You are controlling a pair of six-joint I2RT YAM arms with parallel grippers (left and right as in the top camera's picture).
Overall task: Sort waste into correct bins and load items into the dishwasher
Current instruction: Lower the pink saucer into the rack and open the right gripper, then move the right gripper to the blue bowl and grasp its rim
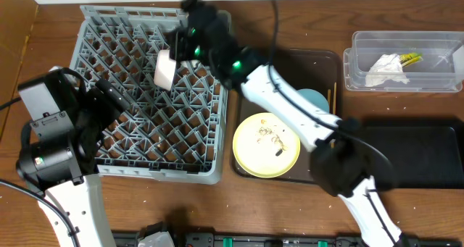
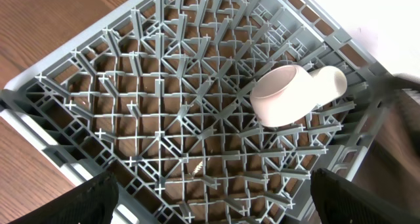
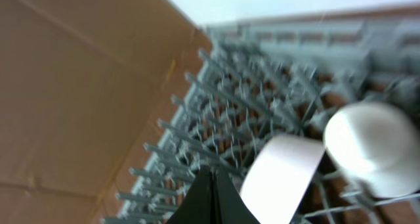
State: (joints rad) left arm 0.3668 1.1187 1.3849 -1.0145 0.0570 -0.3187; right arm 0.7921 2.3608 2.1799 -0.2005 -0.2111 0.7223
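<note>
The grey dish rack (image 1: 148,167) fills the left of the table and the left wrist view (image 2: 131,106). A pinkish-white bowl (image 2: 282,99) lies on its side on the pegs with a small cream cup (image 2: 331,83) against it; they show as one pale shape from overhead (image 1: 165,68). My right gripper (image 1: 180,48) is shut with nothing in it just above them (image 3: 210,181), the bowl (image 3: 282,178) and cup (image 3: 374,145) beside its tips. My left gripper (image 2: 210,201) is open and empty over the rack's near left part (image 1: 109,102). The yellow plate (image 1: 266,156) holds pale crumbs (image 1: 267,135).
The plate and a light-blue bowl (image 1: 315,98) sit on a dark brown tray (image 1: 322,59), chopsticks (image 1: 333,95) at its right side. A clear tub (image 1: 435,44) at back right holds the white napkin (image 1: 384,69) and snack wrapper (image 1: 409,58). A black tray (image 1: 420,156) lies in front of the tub.
</note>
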